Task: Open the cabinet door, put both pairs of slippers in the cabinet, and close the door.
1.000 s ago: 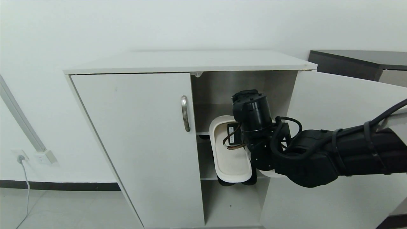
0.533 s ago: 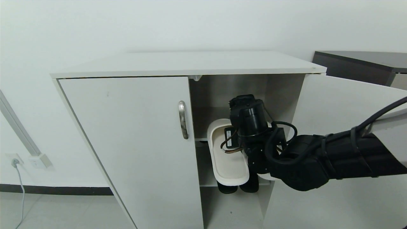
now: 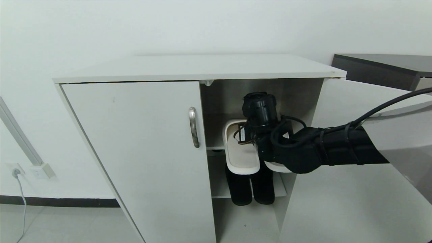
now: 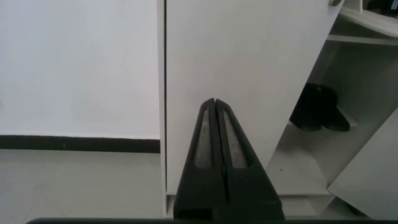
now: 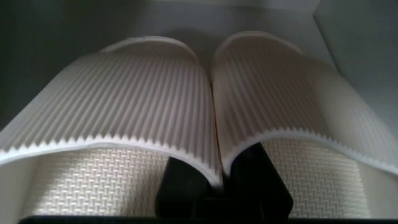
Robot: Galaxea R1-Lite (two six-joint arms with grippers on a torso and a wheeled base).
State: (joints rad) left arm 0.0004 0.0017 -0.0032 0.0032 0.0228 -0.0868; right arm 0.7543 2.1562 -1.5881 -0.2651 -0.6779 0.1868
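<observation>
My right arm (image 3: 324, 150) was matte black and rounded | its wrist (image 3: 261, 108) ended in a black cylinder with a white label (image 3: 242, 134) | black cables (image 3: 388, 106) ran along it under bands | my left pincer (image 4: 214, 107) had black fingers (image 4: 203, 146) with grey strips.

The cabinet (image 3: 199, 65) is white and low, with two doors. Its left door (image 3: 135, 145) is shut, a metal handle (image 3: 192, 127) upright near its inner edge; its right door (image 3: 337, 202) is swung wide open. The black slippers (image 3: 251, 187) lie side by side on the lower shelf (image 3: 281, 192), reaching its front edge. The white slippers (image 3: 241, 158) are side by side in my right gripper (image 5: 224, 177), which pinches the inner edges of their ribbed straps. Their toes point into the cabinet at the level of the upper shelf (image 3: 214, 147), and their heels jut out past its front edge, above the black pair. I cannot tell whether they touch that shelf.
</observation>
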